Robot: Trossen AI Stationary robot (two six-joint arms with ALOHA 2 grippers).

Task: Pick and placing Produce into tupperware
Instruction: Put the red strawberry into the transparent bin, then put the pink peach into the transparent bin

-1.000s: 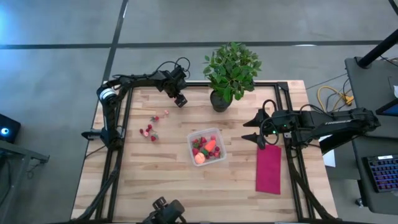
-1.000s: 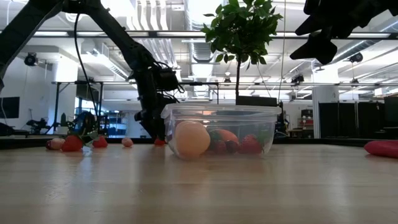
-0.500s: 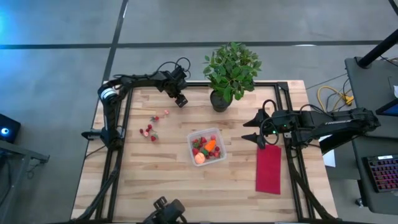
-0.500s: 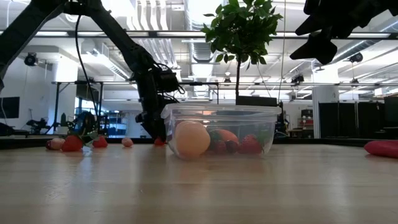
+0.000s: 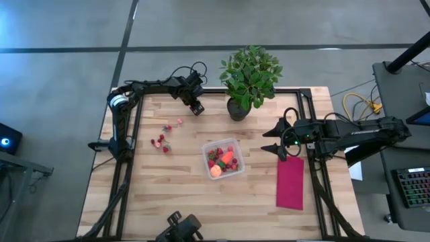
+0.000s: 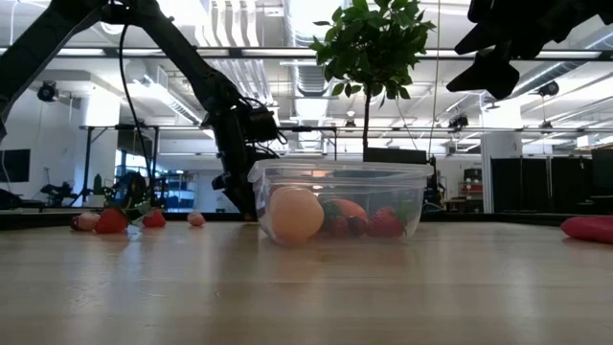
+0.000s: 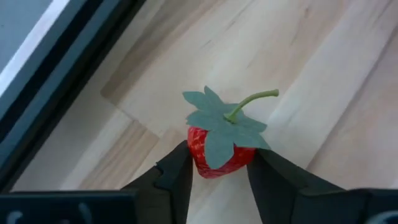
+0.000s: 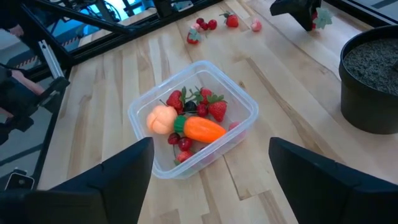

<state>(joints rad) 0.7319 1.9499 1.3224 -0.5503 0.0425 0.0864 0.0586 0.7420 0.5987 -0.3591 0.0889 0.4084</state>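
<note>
Strawberry pinched in left claw; right claw spread to the right of tupperware

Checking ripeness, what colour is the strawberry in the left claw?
Red with a green leafy top, the strawberry shows best in the left wrist view.

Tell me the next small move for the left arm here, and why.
Probably lift straight up. The left gripper has its fingers against both sides of a small red strawberry with a green leafy top at the wooden table's far edge, so the grasp looks made. The clear plastic tupperware, already holding produce, is the likely destination.
</note>
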